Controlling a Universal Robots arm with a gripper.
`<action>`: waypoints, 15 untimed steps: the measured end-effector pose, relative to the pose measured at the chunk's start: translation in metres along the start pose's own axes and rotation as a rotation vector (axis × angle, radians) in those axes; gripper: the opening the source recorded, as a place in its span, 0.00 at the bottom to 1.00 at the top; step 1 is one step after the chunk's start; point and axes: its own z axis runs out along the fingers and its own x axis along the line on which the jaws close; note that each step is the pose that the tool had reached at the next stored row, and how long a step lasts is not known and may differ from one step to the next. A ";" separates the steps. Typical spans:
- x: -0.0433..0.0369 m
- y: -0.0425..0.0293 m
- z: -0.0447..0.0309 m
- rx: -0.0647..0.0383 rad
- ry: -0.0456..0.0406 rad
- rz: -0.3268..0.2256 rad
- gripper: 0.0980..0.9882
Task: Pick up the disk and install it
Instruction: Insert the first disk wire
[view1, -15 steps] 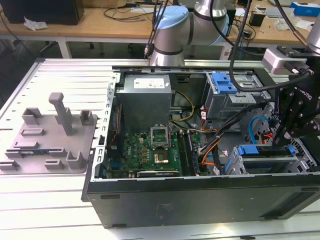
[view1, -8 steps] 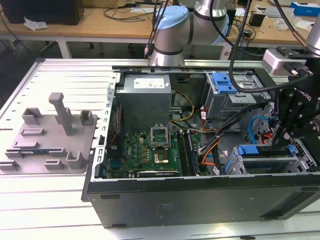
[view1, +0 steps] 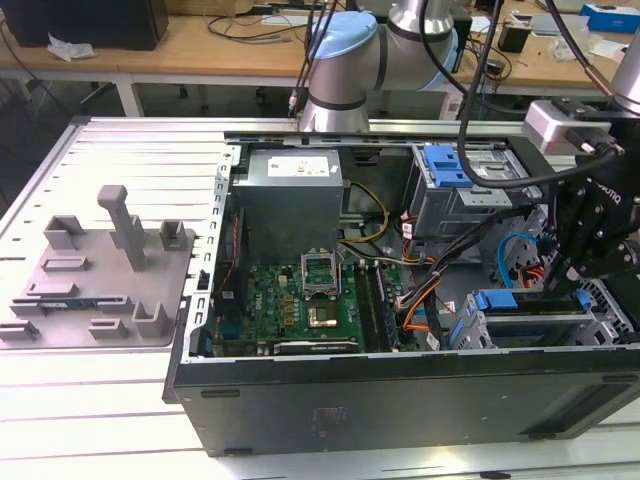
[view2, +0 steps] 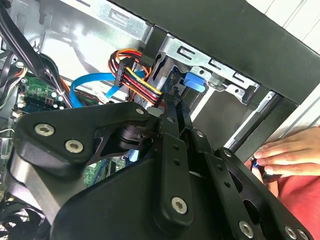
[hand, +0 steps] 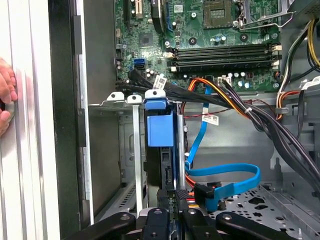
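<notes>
While the end effector (view1: 578, 280), lower right in the exterior view, clamps the disk (hand: 160, 127), insertion appears underway, requiring straight travel into the drive cage (hand: 112, 99).

- disk (hand: 160, 127) w/ blue carrier sat edge-on in a slot of the grey metal drive cage (hand: 107, 105), inside the open pc case (hand: 62, 150).
- gripper (hand: 170, 217), black linkage, was right at the disk's near end.
- blue flat cable (hand: 227, 175) looped just beside the disk.
- orange/yellow/red wires (hand: 200, 85) & a black cable bundle (hand: 260, 120) ran past the cage's far end.
- motherboard (hand: 220, 45) w/ ram slots lay beyond the cage.
- a person's hand (hand: 4, 95) rested on the white surface (hand: 25, 150) outside the case wall.
</notes>
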 end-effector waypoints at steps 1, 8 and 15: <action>0.0000 0.0000 0.0003 0.000 0.0000 0.000 0.08; -0.0003 -0.0001 0.0027 0.000 0.0003 0.000 0.08; -0.0004 -0.0002 0.0028 0.000 0.0011 0.000 0.08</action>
